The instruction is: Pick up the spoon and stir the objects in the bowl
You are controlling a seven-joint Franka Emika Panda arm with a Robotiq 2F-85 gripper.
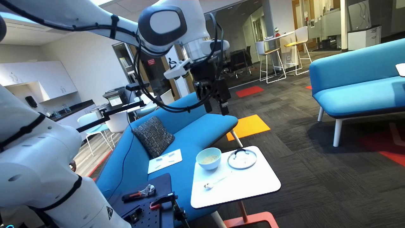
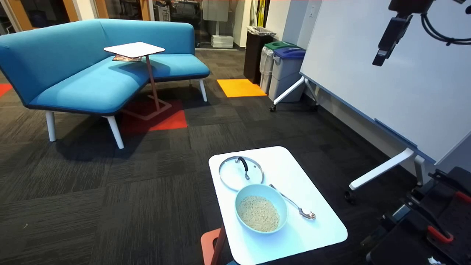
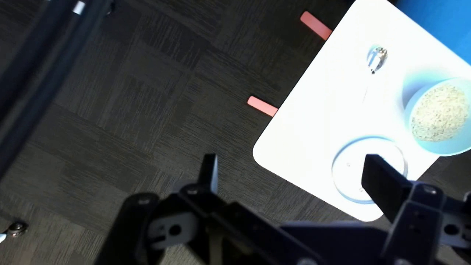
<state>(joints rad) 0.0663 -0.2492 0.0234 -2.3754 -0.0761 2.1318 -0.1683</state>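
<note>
Jaws spread wide, empty. Well below them: shiny slender spoon (image 2: 298, 208), lying on table (image 2: 309, 235) near pale-blue bowl (image 2: 263, 190).

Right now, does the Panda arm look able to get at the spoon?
Likely yes: the open claw hangs higher than the white tabletop, where the spoon lies uncovered, clear of bowl and glass lid. Nothing visible blocks the way down; exact reach is hard to judge.

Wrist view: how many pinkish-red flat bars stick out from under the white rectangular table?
2: an upper bar and a lower bar, both left of the table as pictured; more may be hidden beneath.
</note>
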